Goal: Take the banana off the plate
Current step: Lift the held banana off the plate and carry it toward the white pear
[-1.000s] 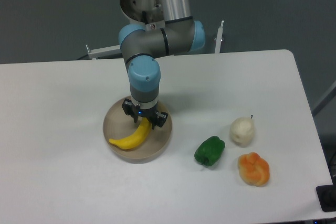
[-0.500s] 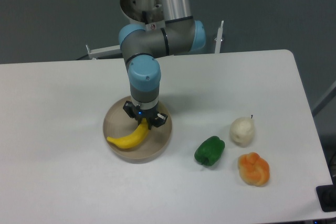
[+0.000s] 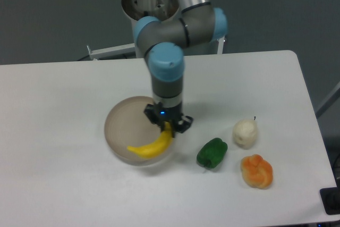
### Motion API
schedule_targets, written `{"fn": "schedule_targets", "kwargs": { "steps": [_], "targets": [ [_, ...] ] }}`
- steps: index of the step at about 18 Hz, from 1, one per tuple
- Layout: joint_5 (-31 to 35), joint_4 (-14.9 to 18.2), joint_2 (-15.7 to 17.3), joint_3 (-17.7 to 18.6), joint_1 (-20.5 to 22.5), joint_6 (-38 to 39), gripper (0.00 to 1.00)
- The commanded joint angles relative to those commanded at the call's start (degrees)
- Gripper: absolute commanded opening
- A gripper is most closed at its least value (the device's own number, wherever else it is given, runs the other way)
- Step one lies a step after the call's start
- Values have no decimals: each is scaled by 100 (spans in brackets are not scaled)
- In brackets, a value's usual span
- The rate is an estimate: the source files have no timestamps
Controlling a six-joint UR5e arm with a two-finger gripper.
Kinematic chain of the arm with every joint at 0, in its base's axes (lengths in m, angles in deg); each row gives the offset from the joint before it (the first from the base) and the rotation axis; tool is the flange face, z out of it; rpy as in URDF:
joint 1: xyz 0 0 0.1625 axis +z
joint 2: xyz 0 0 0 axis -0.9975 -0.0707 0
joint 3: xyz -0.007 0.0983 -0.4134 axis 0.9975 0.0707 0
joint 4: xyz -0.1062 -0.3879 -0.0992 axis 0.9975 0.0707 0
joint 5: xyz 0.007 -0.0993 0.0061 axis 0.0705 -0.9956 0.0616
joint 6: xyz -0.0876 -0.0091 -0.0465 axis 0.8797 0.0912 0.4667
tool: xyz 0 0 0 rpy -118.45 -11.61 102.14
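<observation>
Shifted right since before, the hand (image 3: 168, 125) pinches the banana (image 3: 152, 146) over the plate's (image 3: 118, 126) right rim.

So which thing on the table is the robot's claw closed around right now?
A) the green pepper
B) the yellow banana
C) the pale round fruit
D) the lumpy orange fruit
B: the gripper is shut on one end of the banana, which hangs over the plate; the green pepper, orange fruit and pale fruit sit untouched to the side.
</observation>
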Motion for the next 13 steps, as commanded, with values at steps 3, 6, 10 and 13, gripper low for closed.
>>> {"fn": "schedule_targets", "kwargs": {
  "steps": [3,6,10,13],
  "targets": [
    [0,254,18,-176,378,-624,26],
    [9,448,88,-308,695,-1090,26],
    [87,729,106,-624,924,-1557,26],
    [499,958,71,-940,942,-1785,25]
  ]
}}
